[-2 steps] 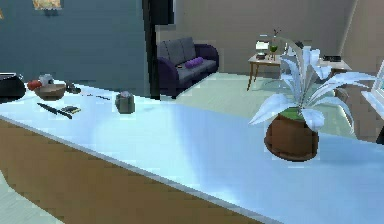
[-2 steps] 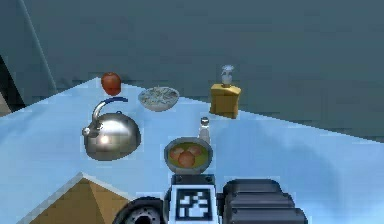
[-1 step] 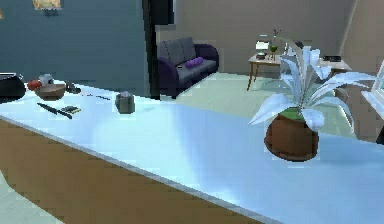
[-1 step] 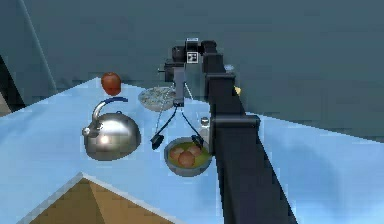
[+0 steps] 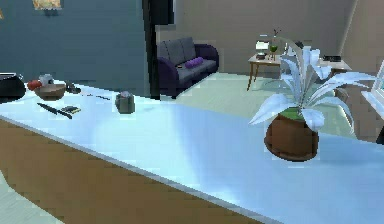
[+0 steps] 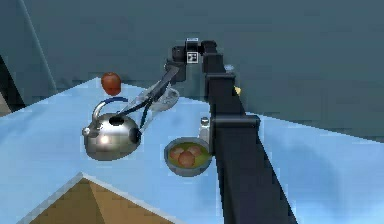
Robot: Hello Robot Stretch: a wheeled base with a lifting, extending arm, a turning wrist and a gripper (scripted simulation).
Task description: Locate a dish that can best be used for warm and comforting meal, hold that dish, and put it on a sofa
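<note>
Fingers [image 6: 155, 97] near kettle [image 6: 110, 137], shallow grey bowl [image 6: 185, 170]

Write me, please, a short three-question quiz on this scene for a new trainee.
1. True or false: in the arm side view, the silver kettle stands on the counter, left of the arm.
2. Multiple choice: in the arm side view, what lies on the counter just left of the arm? A) a bowl B) a book C) a bottle
3. Fill in: in the forward view, the potted plant stands toward the picture's ____ side.

Key: 1 true; 2 A; 3 right.
</note>
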